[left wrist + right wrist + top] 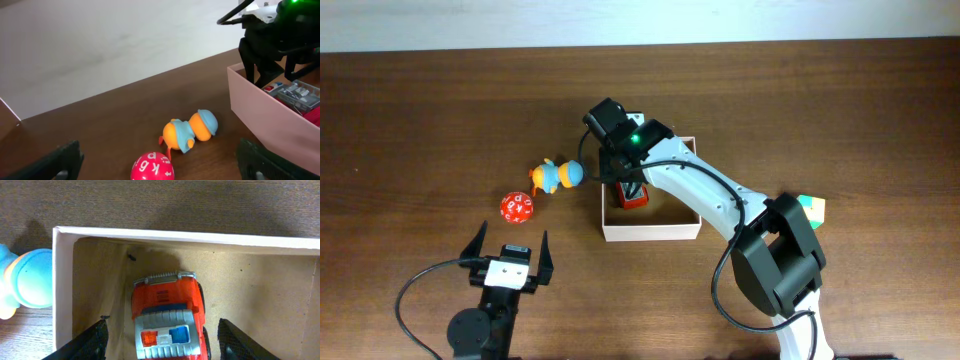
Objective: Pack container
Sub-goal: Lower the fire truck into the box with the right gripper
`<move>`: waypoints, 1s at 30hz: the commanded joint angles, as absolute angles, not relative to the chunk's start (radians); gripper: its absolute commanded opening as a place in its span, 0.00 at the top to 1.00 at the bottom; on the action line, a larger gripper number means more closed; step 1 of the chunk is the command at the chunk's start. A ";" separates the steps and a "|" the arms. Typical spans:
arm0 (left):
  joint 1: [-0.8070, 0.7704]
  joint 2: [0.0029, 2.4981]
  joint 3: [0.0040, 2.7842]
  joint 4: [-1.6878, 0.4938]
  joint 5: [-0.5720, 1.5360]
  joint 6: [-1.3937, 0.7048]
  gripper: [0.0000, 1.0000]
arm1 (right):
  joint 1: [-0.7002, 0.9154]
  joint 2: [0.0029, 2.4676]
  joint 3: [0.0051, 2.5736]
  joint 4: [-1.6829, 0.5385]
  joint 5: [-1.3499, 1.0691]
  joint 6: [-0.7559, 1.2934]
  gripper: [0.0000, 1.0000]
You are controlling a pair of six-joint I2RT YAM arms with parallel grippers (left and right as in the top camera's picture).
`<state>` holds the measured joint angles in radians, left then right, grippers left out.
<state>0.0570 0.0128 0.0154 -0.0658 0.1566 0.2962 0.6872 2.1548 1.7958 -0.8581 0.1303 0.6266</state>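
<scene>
Found the container (651,232) at mid-table, a red toy truck (169,311) inside. Saw the right gripper (162,330) open astride the truck, not touching it. Noted the left gripper (510,240) wide open near a red ball (517,207).

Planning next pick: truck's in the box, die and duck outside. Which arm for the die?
Left. The left pincer is open and faces the die, with the duck just beyond. The right pincer hangs open astride the truck inside the box.
</scene>
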 commanded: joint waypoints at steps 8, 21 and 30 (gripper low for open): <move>0.052 0.005 0.009 -0.067 0.152 0.308 0.01 | 0.686 2.140 1.958 -1.058 0.150 0.549 0.50; 0.052 0.005 0.009 -0.067 0.152 0.308 0.01 | 0.686 2.138 2.053 -1.406 0.175 0.532 0.83; 0.052 0.005 0.009 -0.067 0.152 0.308 0.01 | 0.687 2.138 1.973 -1.413 0.104 0.533 0.83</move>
<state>0.0570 0.0128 0.0154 -0.0662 0.1566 0.2962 0.6872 2.1513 2.0014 -1.4113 0.1295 0.5343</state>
